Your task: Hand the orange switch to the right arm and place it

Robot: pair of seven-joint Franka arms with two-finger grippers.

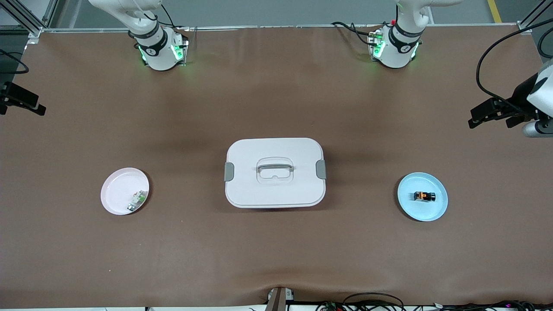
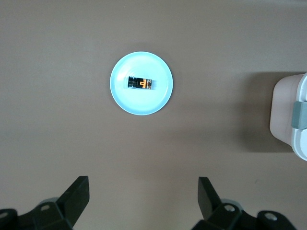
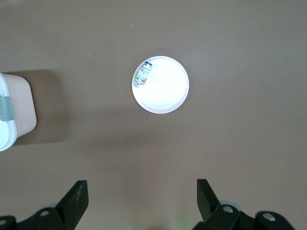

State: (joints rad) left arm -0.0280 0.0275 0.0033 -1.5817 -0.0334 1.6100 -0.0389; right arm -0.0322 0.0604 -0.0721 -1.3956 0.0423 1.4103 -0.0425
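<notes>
two round plates and one lidded box sit in a row on the brown worktop (image 1: 276, 259). toward the right arm's end lies the pale pink round plate (image 1: 117, 185), with a small white-and-green part (image 1: 137, 200) resting at its rim. midway between the plates stands the white rectangular plastic box (image 1: 275, 172) with grey side latches and a recessed handle in its lid. toward the left arm's end lies the light blue round plate (image 1: 436, 207), and the orange switch (image 1: 424, 196), a tiny black block with an orange middle, lies on it. the right gripper (image 3: 141, 199) hangs high over the worktop near the pink plate, fingers spread apart and empty. the left gripper (image 2: 144, 196) hangs high near the blue plate, fingers likewise apart, holding nothing.
</notes>
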